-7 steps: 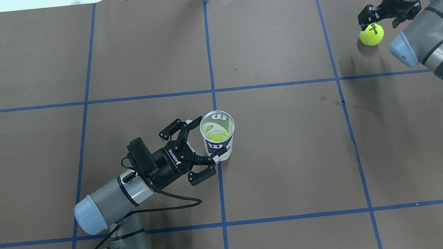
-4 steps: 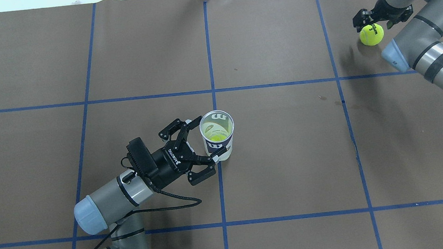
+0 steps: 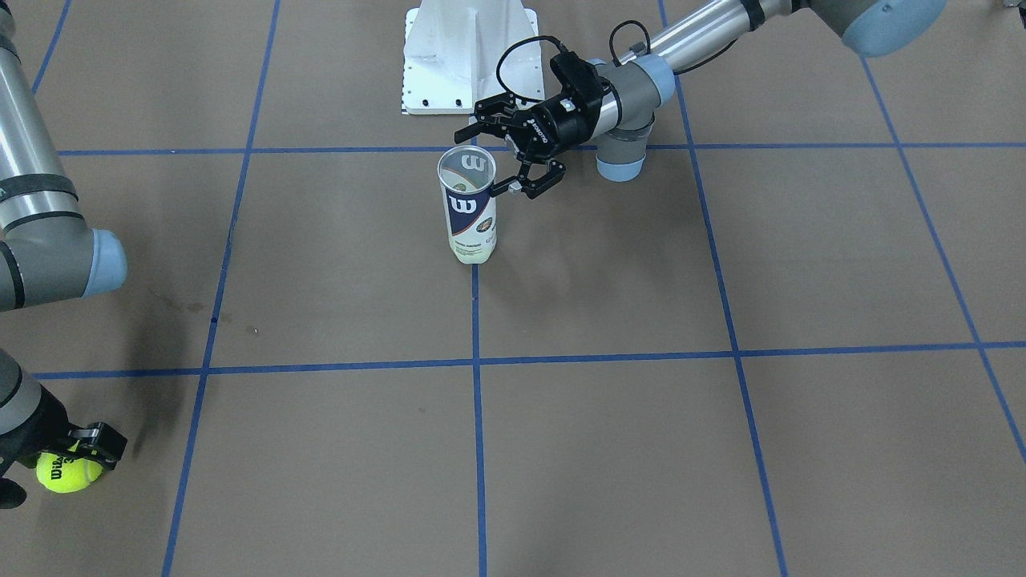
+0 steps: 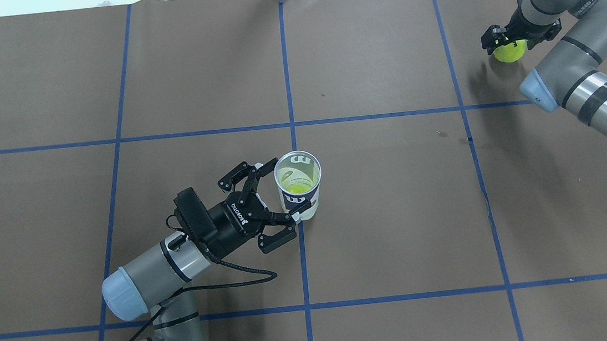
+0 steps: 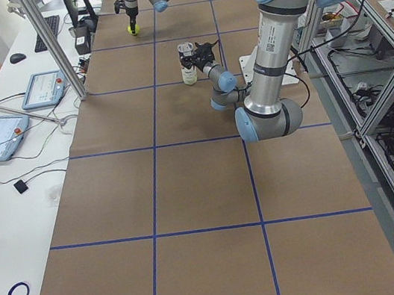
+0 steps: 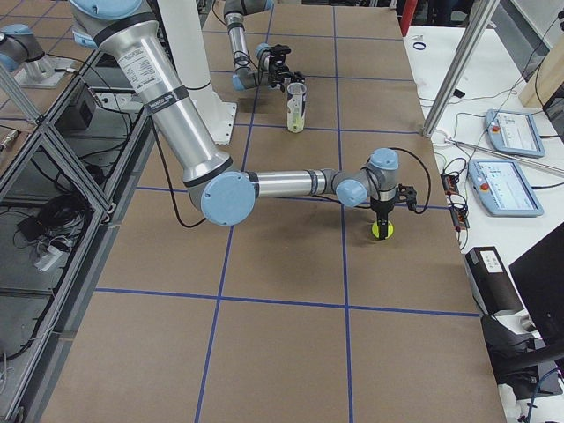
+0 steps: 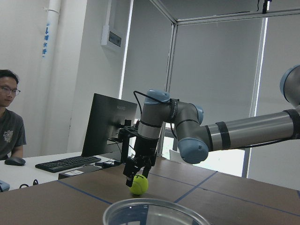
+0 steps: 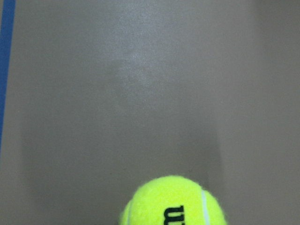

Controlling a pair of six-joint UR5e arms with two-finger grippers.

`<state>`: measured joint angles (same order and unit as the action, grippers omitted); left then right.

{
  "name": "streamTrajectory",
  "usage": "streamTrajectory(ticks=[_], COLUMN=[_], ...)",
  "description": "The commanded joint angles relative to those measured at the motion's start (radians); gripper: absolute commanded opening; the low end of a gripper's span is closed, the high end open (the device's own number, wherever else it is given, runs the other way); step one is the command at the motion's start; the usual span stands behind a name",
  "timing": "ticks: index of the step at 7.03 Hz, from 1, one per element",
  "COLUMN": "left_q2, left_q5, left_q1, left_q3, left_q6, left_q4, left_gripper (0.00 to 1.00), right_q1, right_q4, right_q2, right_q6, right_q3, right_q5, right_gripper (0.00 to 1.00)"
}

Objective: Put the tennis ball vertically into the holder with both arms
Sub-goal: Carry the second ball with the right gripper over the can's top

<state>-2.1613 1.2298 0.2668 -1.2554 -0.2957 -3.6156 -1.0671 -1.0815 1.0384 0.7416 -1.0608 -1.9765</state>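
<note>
Your right gripper (image 4: 513, 40) has come down over the tennis ball (image 4: 509, 53) since a second ago. Before, you could see the whole ball. Now the black fingers (image 3: 103, 441) cover its top. The fingers are apart, one on each side of the ball. The ball sits on the brown table (image 4: 396, 211), in the far corner on the robot's right.

Your left gripper (image 4: 281, 192) and the holder (image 3: 470, 216) have not moved. The holder stands straight up near the middle of the table, with its mouth open to the top. You can see a second ball (image 4: 297, 188) down at its bottom. The left gripper's fingers are wide apart. They reach around the holder's side. You cannot tell if they touch it.
</note>
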Motion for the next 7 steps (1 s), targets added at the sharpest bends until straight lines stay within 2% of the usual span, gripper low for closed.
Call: streamTrajectory(ticks=[1,2,3,4,7], left_q2=[0.003,0.000,0.003,0.003,0.000], left_q5=[0.000,0.000,0.000,0.000,0.000], left_q1=[0.000,0.000,0.000,0.000,0.000], left_q3=[-0.001,-0.001,-0.001,0.001,0.001], left_q6=[0.001,0.001,0.001,0.003,0.003], left_q4=[0.000,0.000,0.000,0.000,0.003], left_gripper=[1.00,1.00,1.00,1.00,1.00], right_q1=[-0.017,-0.034,-0.048,-0.044,0.181], right_q4=[-0.005,-0.005,-0.056,-0.213,-0.577], right_q2=[-0.006,-0.015,-0.017,-0.014,0.003], right_q6=[-0.005,-0.002,0.005,0.050,0.470], right_q3=[-0.005,-0.024,-0.098,-0.257,-0.794], right_q5=[0.001,-0.011,-0.075,-0.099,-0.119], right_gripper=[0.00,0.00,0.00,0.00,0.00])
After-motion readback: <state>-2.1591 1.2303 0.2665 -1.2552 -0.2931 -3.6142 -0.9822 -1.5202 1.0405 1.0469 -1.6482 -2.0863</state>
